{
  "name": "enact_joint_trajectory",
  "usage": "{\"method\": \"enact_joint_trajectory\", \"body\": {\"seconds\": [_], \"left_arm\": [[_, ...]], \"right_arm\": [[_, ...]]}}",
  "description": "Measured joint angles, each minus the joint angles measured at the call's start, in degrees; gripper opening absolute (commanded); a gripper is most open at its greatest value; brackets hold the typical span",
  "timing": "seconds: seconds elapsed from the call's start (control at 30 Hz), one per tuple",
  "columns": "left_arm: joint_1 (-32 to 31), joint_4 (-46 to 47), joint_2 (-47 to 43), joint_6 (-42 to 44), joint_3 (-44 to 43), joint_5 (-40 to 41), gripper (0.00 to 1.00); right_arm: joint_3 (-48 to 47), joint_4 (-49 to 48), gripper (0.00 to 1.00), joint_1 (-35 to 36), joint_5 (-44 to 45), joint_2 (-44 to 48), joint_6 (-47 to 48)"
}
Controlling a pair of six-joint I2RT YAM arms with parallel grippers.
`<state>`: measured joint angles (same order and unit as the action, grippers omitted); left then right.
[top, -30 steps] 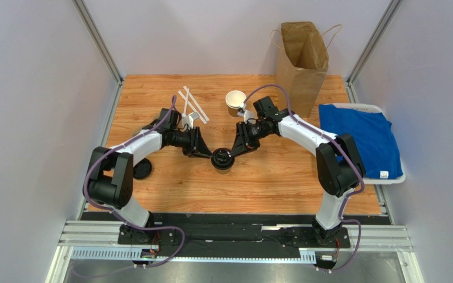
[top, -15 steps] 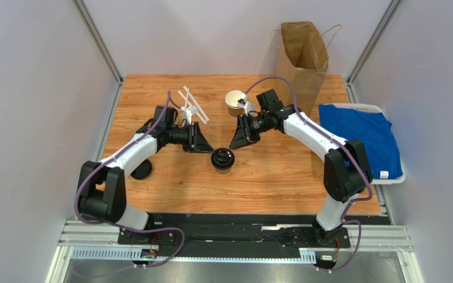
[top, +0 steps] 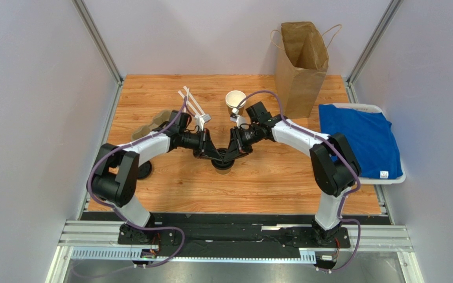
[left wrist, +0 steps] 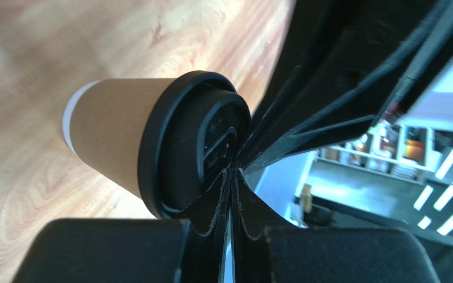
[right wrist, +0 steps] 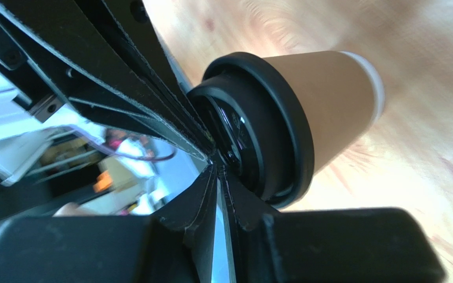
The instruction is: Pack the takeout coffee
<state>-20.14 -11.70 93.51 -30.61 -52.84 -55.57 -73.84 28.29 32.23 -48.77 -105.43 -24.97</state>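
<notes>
The left hand (left wrist: 230,172) and right hand (right wrist: 216,168), both pinched shut, are pressing on the black lid (left wrist: 175,153) of the coffee cup (left wrist: 113,132), probably to snap it tight.

bright even light; wrist views blurred up close.

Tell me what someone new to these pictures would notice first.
At the middle of the table, the left gripper and the right gripper, both shut, meet tip to tip on the black lid of a small brown cup. Behind them, at the far right, a tall paper bag stands open. A blue cloth lies in a white tray along the right edge.
</notes>
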Motion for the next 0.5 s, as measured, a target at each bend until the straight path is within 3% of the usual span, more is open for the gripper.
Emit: {"method": "enact_joint_trajectory", "body": {"seconds": [0.2,0.37,0.5], "left_arm": [[0.1,-0.2,1.6,0.0,-0.7,-2.7,0.10],[0.1,-1.8,0.0,1.4,-1.3,-1.7,0.28],[1.7,-4.6,-5.6,1.6,-1.3,-0.3,0.38]], "right_arm": [[0.2,-0.9,0.18,-0.6,-4.0,-2.1,-0.7],[0.1,-1.1,0.25,-0.6,-4.7,-1.2,-0.7],[0.4,-1.1,0.42,-0.5,-4.4,3.5,-0.4]]}}
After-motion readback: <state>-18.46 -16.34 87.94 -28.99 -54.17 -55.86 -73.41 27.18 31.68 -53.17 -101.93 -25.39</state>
